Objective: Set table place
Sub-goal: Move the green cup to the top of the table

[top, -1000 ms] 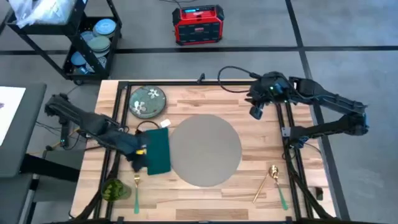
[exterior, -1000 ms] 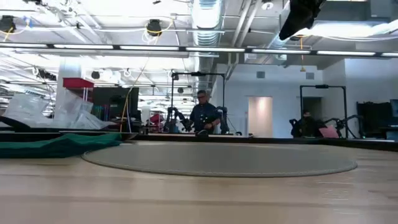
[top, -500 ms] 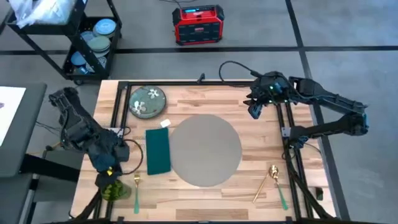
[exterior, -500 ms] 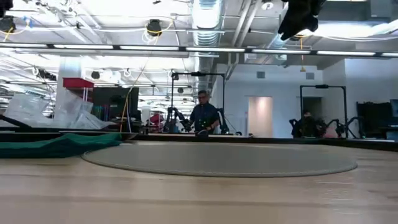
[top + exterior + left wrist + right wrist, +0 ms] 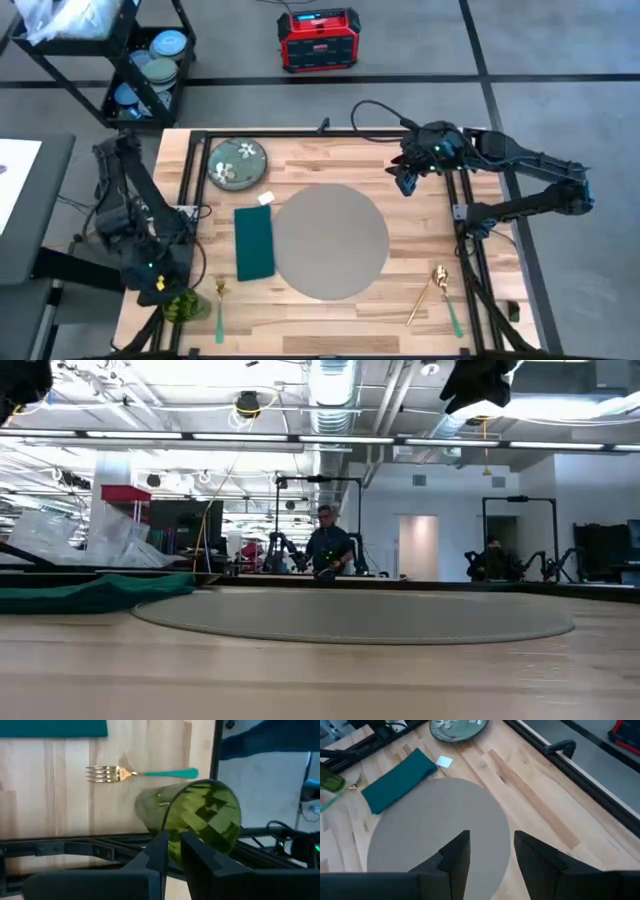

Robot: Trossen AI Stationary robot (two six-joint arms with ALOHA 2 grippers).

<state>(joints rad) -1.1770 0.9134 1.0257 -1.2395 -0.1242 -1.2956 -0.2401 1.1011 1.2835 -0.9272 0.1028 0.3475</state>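
Observation:
The round grey placemat (image 5: 330,240) lies flat mid-table. A teal napkin (image 5: 253,242) lies flat along its left side. A green floral plate (image 5: 238,163) rests at the far left. A green glass (image 5: 182,305) stands at the near left corner, with a teal-handled gold fork (image 5: 219,298) beside it. My left gripper (image 5: 160,288) hovers just short of the glass (image 5: 200,820), open by a narrow gap (image 5: 173,840) and holding nothing. My right gripper (image 5: 405,182) hangs open (image 5: 491,837) above the table's far right part, beyond the placemat's edge (image 5: 435,825).
A gold spoon (image 5: 425,295) and a teal-handled utensil (image 5: 449,305) lie at the near right. A small white card (image 5: 265,198) sits by the napkin's far end. Off the table are a wire cart with dishes (image 5: 150,70) and a red box (image 5: 318,40). A person (image 5: 327,545) stands far behind.
My left gripper has come off the napkin's left edge and gone toward the table's near left corner, ending beside the green glass. The napkin stays where it was and now lies flat and uncovered beside the placemat.

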